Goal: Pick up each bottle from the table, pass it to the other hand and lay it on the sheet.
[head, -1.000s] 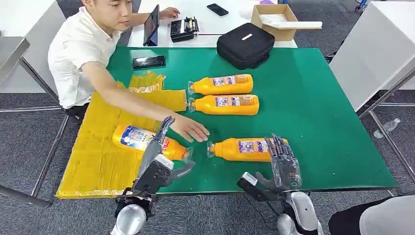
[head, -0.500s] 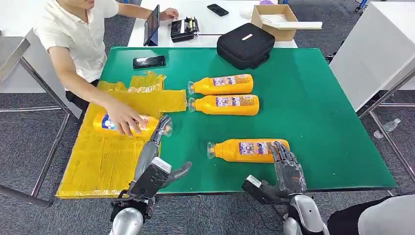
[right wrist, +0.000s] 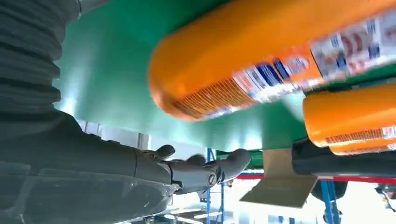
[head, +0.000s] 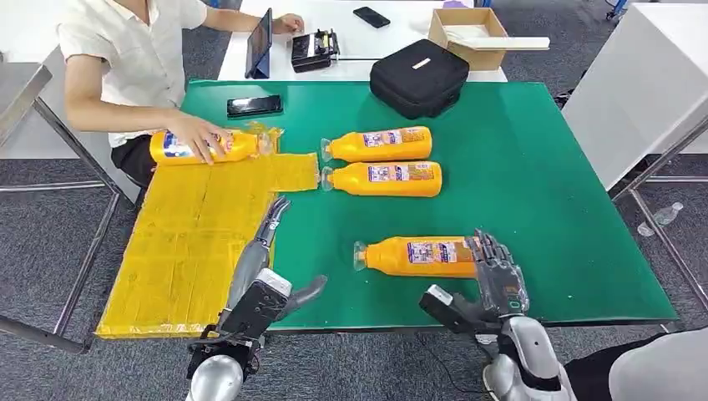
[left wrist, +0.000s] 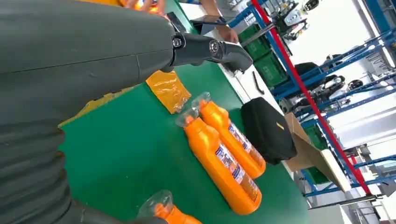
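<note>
Three orange bottles lie on the green table (head: 534,167): two side by side at the middle (head: 377,144) (head: 384,179) and a nearer one (head: 417,256) by the front edge. My right hand (head: 498,276) stands open at the base end of that near bottle (right wrist: 261,56), fingers spread beside it, holding nothing. My left hand (head: 265,267) is open with straight fingers at the edge of the yellow sheet (head: 192,242). A person's hand (head: 199,134) holds a fourth bottle (head: 204,147) at the sheet's far end. The left wrist view shows the two middle bottles (left wrist: 219,163) (left wrist: 233,135).
A black bag (head: 417,75), a phone (head: 255,105), a tablet (head: 259,42) and a cardboard box (head: 476,29) sit at the back. A white table (head: 643,83) stands to the right. The person sits at the table's far left corner.
The person lifted the bottle from the sheet's near part and carried it to the far end. My right hand has shifted slightly right along the near bottle's base. My left hand stayed put.
</note>
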Robot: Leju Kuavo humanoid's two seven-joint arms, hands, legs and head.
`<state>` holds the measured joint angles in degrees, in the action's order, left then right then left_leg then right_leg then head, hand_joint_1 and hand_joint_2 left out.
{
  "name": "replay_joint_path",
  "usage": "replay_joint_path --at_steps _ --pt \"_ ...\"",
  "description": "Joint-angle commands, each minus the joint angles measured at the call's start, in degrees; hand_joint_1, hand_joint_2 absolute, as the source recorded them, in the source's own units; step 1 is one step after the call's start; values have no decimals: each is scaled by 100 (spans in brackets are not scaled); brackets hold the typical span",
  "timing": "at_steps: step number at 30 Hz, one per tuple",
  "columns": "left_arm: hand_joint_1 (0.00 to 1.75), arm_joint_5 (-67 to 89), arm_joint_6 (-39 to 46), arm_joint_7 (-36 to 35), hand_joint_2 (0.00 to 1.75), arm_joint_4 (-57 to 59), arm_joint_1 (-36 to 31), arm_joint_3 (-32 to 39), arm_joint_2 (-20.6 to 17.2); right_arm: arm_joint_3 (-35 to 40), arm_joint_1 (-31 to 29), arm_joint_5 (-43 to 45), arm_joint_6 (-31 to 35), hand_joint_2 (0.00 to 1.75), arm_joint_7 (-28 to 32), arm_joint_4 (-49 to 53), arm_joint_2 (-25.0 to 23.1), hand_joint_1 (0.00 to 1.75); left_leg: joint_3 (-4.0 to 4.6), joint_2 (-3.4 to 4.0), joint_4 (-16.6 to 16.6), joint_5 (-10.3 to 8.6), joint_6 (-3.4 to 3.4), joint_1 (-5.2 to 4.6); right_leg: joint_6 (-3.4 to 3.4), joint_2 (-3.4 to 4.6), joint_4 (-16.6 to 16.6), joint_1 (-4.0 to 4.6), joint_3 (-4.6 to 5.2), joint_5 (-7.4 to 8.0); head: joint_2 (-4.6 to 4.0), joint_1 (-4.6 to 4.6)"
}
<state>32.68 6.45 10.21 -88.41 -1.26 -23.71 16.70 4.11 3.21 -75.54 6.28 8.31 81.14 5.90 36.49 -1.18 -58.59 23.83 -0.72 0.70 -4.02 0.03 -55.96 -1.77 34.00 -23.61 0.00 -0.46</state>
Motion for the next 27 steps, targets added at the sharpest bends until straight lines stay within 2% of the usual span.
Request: replay_joint_path --at_steps 1,10,21,22,27 --pt "0 43 14 -31 175 22 230 -96 330 283 -661 -78 -50 175 26 -969 108 0 -23 21 1 12 -1 4 19 12 8 8 -21 -5 0 0" --pt "0 66 35 -28 175 115 142 -116 330 464 -1329 30 -195 175 -5 -1582 288 0 -30 32 -1 16 -3 3 20 21 7 8 -26 -4 0 -2" --pt "0 65 36 -28 175 110 141 -119 330 467 -1317 35 -187 175 1 -1584 284 0 -10 10 0 6 0 3 12 4 4 6 -11 -2 0 0" --pt "0 69 38 -41 175 138 113 -124 330 465 -1363 111 -236 175 28 -1687 274 0 -30 18 -1 17 -1 4 22 7 6 9 -31 -10 0 0" --pt "0 78 27 -86 175 302 -10 -140 330 492 -1576 334 -354 175 105 -2293 336 0 -22 14 0 9 -2 4 15 6 8 8 -25 -3 0 0"
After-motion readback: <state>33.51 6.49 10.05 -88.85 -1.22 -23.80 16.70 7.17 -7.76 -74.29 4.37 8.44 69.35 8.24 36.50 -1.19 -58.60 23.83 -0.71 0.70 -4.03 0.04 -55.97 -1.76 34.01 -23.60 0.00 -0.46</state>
